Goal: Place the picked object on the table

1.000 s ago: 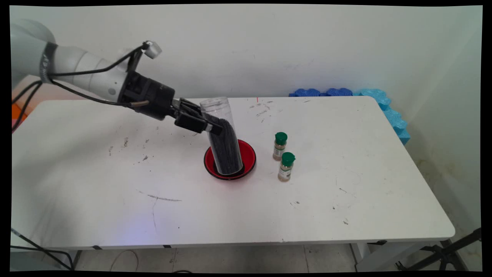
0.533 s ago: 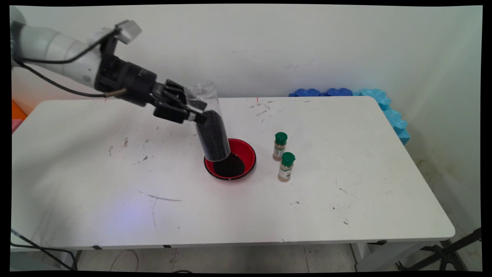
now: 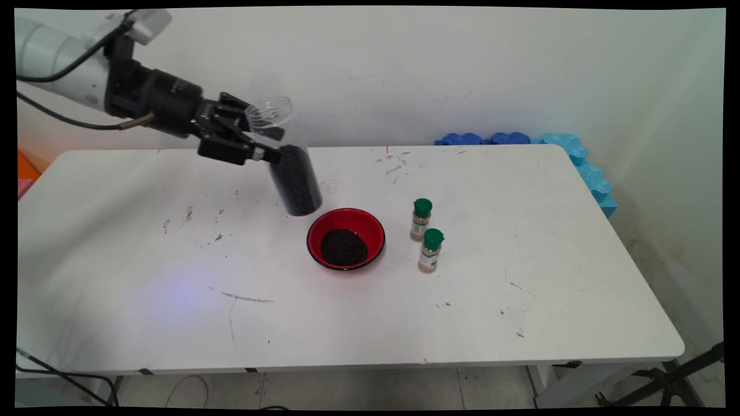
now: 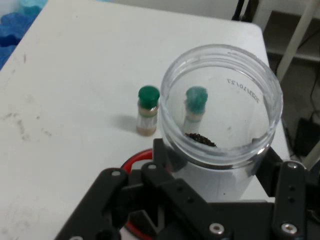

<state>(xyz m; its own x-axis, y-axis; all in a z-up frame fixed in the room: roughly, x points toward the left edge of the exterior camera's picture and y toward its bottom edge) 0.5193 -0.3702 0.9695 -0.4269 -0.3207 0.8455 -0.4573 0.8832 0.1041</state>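
1. A heap of dark grains [image 3: 344,247] sits in the red bowl [image 3: 315,231] on the white table [image 3: 520,231]. Nothing in either view shows grains spilled on the table around the bowl.

2. The black gripper [image 3: 272,147] is clamped across a clear plastic jar [image 3: 295,185], one finger on each side of its upper part. It holds the jar in the air, tilted, up and to the left of the bowl and clear of its rim.

3. In the main view the jar's lower half looks dark and its upper end looks clear. The lower end hangs just beyond the bowl's far-left edge, touching neither bowl nor table.

4. In the hand view the jar's round clear end faces the camera with a few dark grains lying inside it. How much the jar holds lower down cannot be told from here.

5. Two green-capped spice bottles [image 3: 421,219] [image 3: 431,250] stand upright just right of the bowl, close together and well apart from the gripper. Both look untouched, caps on.

6. As a judgement, the bowl has its share of grains and the jar has yet to be set down anywhere.
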